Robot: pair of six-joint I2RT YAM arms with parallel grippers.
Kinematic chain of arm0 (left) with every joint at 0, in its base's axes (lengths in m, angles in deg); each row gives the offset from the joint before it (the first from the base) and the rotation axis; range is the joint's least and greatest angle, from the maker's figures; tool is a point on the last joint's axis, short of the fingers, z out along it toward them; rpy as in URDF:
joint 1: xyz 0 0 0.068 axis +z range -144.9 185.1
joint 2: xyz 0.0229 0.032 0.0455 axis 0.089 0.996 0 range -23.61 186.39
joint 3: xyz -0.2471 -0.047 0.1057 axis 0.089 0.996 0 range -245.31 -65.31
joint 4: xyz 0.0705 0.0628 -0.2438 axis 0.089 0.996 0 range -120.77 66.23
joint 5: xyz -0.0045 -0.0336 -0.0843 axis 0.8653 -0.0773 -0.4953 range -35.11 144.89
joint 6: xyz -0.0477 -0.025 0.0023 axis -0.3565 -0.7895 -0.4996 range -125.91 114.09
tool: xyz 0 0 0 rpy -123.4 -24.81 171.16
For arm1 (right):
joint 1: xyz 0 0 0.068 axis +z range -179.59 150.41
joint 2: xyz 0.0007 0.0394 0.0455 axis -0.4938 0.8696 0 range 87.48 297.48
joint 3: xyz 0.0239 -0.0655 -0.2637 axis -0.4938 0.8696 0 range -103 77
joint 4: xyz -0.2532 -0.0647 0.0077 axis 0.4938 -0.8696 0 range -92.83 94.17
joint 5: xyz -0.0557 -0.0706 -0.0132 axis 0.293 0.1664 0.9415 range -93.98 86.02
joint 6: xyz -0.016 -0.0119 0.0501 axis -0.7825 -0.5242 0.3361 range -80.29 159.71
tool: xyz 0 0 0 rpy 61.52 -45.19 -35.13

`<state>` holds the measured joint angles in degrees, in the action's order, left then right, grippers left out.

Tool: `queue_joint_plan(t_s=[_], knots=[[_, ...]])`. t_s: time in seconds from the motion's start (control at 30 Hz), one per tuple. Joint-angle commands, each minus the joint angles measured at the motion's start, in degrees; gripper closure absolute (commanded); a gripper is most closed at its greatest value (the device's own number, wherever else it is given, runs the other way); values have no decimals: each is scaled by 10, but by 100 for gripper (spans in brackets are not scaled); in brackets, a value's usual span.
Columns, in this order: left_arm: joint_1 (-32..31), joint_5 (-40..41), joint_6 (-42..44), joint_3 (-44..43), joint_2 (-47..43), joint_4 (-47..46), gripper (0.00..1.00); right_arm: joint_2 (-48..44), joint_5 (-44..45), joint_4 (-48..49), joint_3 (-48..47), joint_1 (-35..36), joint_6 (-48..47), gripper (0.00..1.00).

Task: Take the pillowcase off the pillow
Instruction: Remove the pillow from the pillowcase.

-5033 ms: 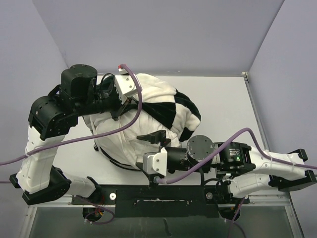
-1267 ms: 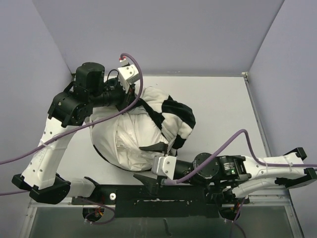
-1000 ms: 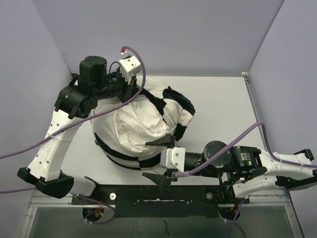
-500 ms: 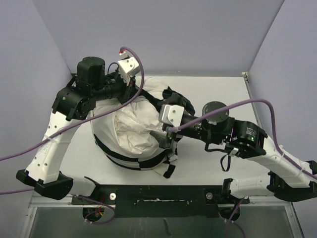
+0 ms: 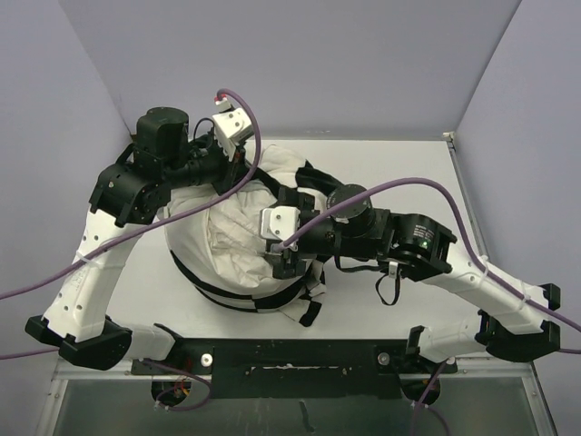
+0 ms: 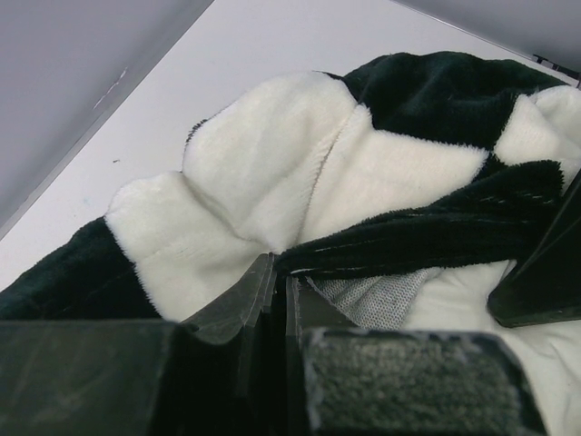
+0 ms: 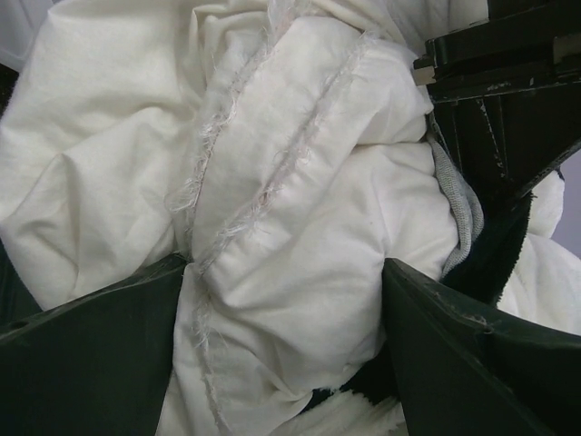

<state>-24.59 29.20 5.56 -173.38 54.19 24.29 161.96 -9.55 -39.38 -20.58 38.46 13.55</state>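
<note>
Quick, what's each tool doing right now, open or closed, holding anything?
Left tool: closed on the pillowcase edge.
Right tool: open, with the pillow bulging between its fingers.

Each arm pairs glossy white link shells with black cylindrical joint housings: the left arm (image 5: 89,265), the right arm (image 5: 497,291). A purple cable (image 5: 257,150) trails along each. Small white camera blocks (image 5: 232,126) sit at the wrists. The jaws are dark matt wedges. Both bases share a black rail (image 5: 272,356) with screws.
</note>
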Motion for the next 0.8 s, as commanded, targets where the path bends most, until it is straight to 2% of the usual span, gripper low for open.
queue_joint_plan(t_s=[0.0, 0.1, 0.17, 0.23, 0.37, 0.47, 0.7, 0.77], knots=[[-3, 32, -11, 13, 16, 103, 100, 11, 86, -42, 18, 14, -22, 16], [-7, 25, -11, 12, 14, 105, 100, 11, 148, -21, 32, 15, -28, 13], [-10, 20, -9, 11, 12, 107, 100, 11, 170, -11, 38, 10, -22, 15], [-13, 14, -9, 7, 10, 108, 100, 20, 161, -14, 32, 4, -8, 25], [-28, 3, -9, 0, 8, 103, 100, 47, 98, -12, 32, 14, 23, 59], [-51, 8, -7, 2, 5, 81, 100, 73, 61, 29, 44, 54, 48, 81], [-95, 28, -3, 6, 18, 14, 100, 186, 18, 69, -17, 153, 64, 100], [-100, 20, -10, -5, 32, 15, 100, 200, 3, 92, -26, 168, 65, 100]])
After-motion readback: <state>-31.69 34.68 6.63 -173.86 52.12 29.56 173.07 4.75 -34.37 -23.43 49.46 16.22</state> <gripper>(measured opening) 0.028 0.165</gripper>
